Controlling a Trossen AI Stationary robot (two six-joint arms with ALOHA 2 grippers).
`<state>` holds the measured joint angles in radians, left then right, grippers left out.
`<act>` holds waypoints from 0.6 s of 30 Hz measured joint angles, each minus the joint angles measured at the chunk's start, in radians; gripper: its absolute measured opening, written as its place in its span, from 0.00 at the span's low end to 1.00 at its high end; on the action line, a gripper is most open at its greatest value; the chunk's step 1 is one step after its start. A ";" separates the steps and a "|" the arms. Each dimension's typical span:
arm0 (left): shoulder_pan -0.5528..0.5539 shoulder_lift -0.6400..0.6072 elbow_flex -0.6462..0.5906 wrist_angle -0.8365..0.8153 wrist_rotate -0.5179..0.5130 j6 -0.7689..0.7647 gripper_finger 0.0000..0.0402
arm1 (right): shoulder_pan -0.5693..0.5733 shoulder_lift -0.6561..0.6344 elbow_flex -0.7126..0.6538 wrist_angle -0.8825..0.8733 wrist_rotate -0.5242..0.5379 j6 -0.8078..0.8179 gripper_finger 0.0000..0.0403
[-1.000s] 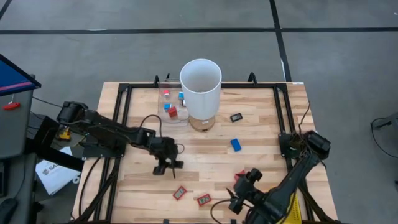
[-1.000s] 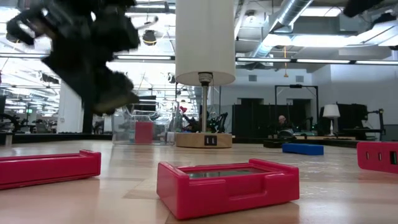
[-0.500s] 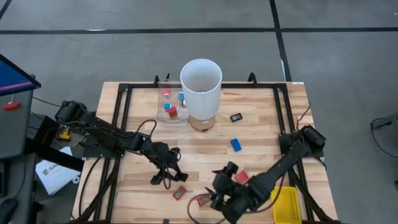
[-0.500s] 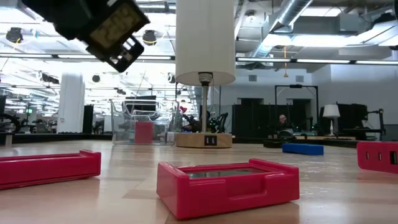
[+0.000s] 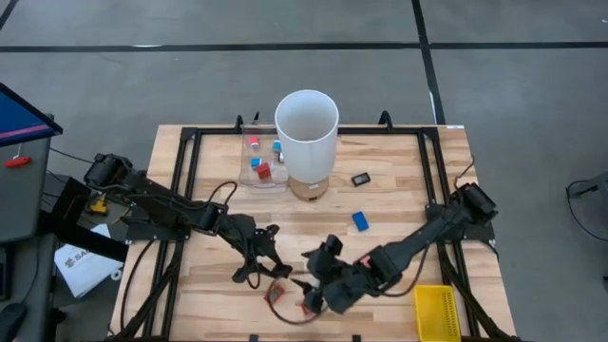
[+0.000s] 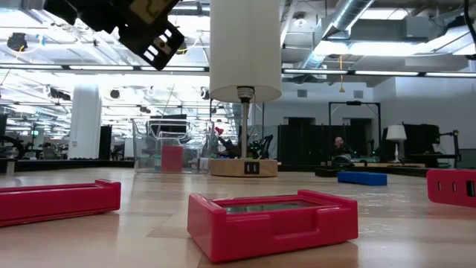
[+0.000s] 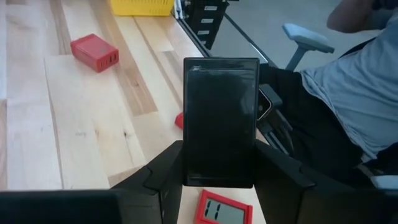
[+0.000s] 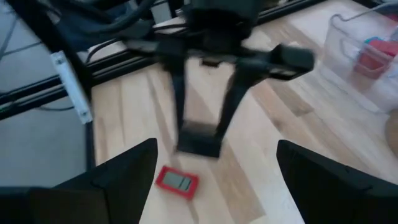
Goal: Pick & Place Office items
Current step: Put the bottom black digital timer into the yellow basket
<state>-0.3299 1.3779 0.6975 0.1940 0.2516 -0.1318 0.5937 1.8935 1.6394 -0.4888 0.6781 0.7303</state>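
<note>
Left end effector (image 7: 217, 177) gripping a black flat piece (image 7: 221, 121) above the surface (image 5: 399, 204).
Right end effector (image 8: 214, 171) hangs open just right of it; red display pieces (image 6: 271, 223) lie near the front edge.

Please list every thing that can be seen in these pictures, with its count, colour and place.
table: 1, light wood, black frame
cylinder: 1, white, tall, at the table's back
clear box: 1, left of the cylinder
small pieces: about four, red and blue, inside the clear box
black piece: 1, right of the cylinder
blue block: 1, mid-table
red flat pieces: 2, near the front edge
red block: 1, near the basket
basket: 1, yellow, front right corner
person: 1, grey shirt, beside the table
held piece: 1, black, flat, in the left claw
left claw: shut on the held piece
right claw: open, front centre
</note>
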 joint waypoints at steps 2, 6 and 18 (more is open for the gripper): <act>0.000 0.000 0.000 0.007 0.000 0.000 0.38 | -0.018 0.000 0.000 0.007 -0.008 0.002 0.80; 0.000 -0.009 0.000 0.013 0.000 0.000 0.38 | -0.046 0.000 0.000 0.028 -0.089 0.019 0.80; -0.012 -0.115 0.001 -0.030 0.003 0.020 0.38 | -0.064 0.000 0.000 0.160 -0.287 -0.096 0.80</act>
<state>-0.3424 1.2625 0.6983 0.1642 0.2547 -0.1120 0.5300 1.8931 1.6392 -0.3290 0.3907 0.6339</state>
